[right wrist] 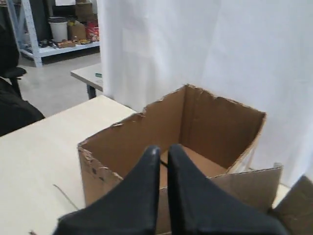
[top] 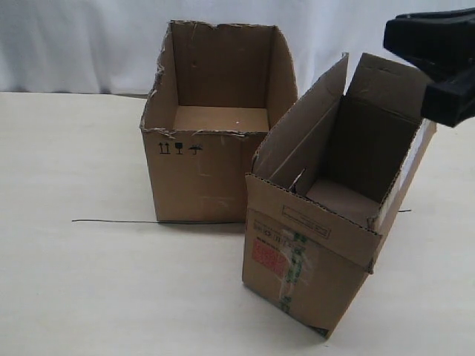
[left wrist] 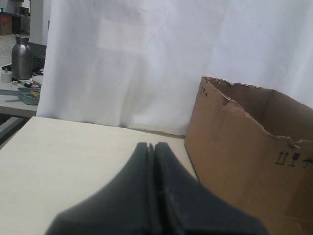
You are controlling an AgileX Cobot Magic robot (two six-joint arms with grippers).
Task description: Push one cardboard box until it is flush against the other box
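Note:
The cardboard box (top: 312, 256), narrow, with a red label and green-printed tape, stands askew at the front right, flaps up. Its left flap reaches the right wall of the other box (top: 200, 167), the wider one with a torn rim and black symbols; their bases stand apart at an angle. My right gripper (top: 430, 59) hovers above the narrow box's far right flap, fingers together, holding nothing. In the right wrist view the gripper (right wrist: 164, 149) points toward the wide box (right wrist: 210, 122). My left gripper (left wrist: 151, 145) is shut and empty beside the wide box (left wrist: 234, 161).
A thin dark wire (top: 111, 221) lies on the pale table (top: 82, 289) in front of the wide box. A white curtain (top: 74, 44) hangs behind. Beyond it are a steel bottle (left wrist: 21, 56) on a side table and shelving (right wrist: 54, 34).

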